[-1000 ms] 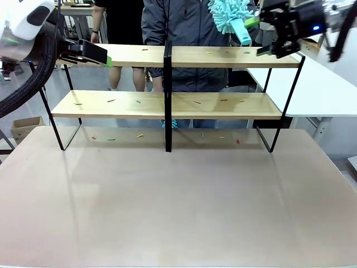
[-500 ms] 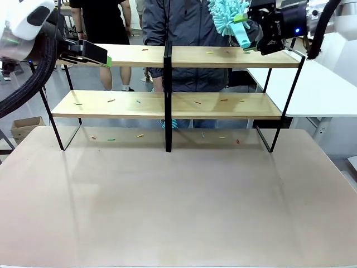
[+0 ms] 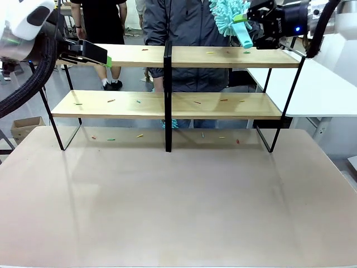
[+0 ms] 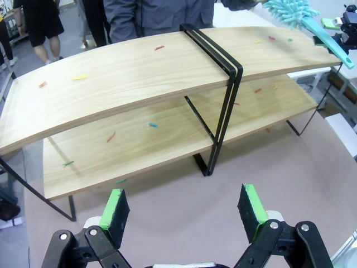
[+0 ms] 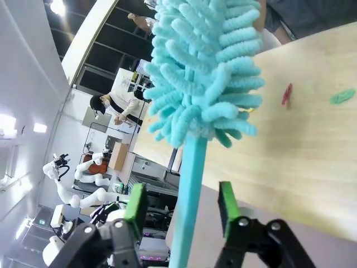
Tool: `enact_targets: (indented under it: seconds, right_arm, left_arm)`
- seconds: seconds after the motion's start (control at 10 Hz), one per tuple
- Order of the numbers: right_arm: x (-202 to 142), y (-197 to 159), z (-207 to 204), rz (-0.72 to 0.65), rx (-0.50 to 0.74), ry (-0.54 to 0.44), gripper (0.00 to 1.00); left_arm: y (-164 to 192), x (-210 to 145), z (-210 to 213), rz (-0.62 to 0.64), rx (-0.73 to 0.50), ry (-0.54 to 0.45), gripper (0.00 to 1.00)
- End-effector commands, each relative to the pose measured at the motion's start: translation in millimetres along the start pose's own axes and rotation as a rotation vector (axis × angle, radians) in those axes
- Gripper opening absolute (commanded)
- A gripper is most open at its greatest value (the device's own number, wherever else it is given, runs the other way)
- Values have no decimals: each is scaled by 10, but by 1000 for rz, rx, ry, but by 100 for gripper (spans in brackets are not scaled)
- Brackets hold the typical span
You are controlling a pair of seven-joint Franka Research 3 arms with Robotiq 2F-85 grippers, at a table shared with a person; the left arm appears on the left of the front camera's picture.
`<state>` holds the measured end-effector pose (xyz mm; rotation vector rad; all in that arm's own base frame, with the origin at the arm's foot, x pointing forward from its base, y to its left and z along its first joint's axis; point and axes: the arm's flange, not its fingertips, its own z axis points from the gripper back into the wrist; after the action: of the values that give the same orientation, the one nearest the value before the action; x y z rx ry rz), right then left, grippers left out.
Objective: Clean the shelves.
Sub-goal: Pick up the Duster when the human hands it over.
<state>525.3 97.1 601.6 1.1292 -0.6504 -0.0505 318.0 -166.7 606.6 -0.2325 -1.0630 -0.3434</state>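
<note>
The shelves [image 3: 212, 103] stand upright along the far side of the desk [image 3: 178, 201]: a wide two-tier rack of light wooden boards on a thin black frame with a black post in the middle. Small coloured scraps [image 3: 111, 101] lie scattered on both boards, left and right of the post.

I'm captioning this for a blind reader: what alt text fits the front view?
The right gripper is at the handle of a fluffy teal duster above the right end of the shelves, a two-tier wooden rack dotted with small coloured scraps. The left gripper sits at the top board's left end; a person stands behind it.
</note>
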Motion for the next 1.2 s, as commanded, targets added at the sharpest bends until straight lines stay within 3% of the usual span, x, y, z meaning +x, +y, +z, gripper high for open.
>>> enact_targets:
  seconds: [0.0, 0.6, 0.7, 0.9, 1.0, 1.1]
  right_arm:
    - [-48, -50, -18, 20, 16, -28, 0]
    - [-74, 8, 193, 59, -21, -10, 0]
    - [-69, 112, 454, 77, -60, 6, 0]
    - [-155, 411, 1438, 48, -215, 106, 0]
    - [-232, 500, 2032, 48, -272, 109, 0]
    - [-313, 532, 2621, 44, -305, 39, 0]
  left_arm:
    - [-1, 5, 1, -2, 2, -2, 100]
    - [-1, 5, 1, -2, 2, -2, 100]
    - [-1, 5, 1, -2, 2, -2, 100]
    - [-1, 5, 1, -2, 2, -2, 100]
    - [-1, 5, 1, -2, 2, -2, 100]
    - [-1, 5, 1, -2, 2, -2, 100]
